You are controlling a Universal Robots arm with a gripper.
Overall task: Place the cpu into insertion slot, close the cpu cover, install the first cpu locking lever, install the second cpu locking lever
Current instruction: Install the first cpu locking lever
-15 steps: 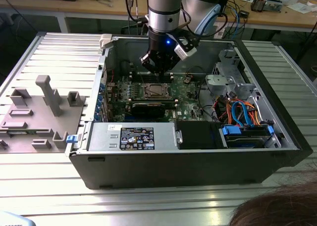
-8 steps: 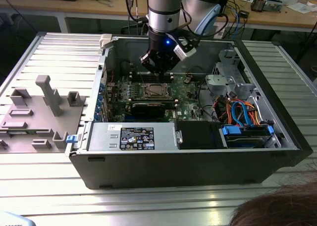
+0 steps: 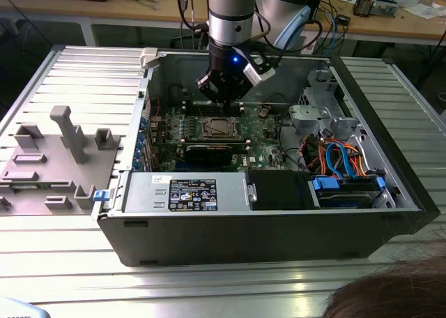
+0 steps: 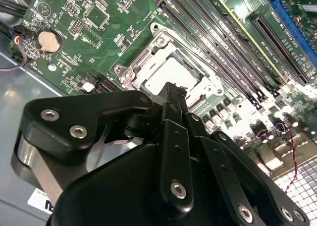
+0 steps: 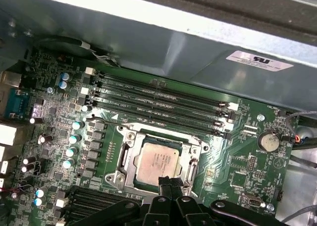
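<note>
Open computer case [image 3: 265, 234] on a ridged metal table [image 3: 83, 74], taken near to far in the exterior view. Nearest, a labelled power supply box [image 3: 185, 192] along the near wall; just beyond it, a black expansion card [image 3: 205, 152].

Then the cpu [image 5: 157, 161], lying flat in its socket mid-board, with the cpu cover [image 5: 163, 138] apparently down around it as a silvery frame. Hovering just above the socket, the gripper [image 5: 170, 182], fingers pressed together, gripping nothing.

Risk, as a judgement: scraping the chip's top on an off-line descent, or slipping off a thin lever into the capacitors [image 5: 73, 139] beside the socket.

Little side room: memory slots [image 5: 158, 99] close on the far side, then the case's far wall [image 5: 163, 42]. Drive cage and cables [image 3: 334, 157] toward the exterior view's right. Free space mainly straight up.
</note>
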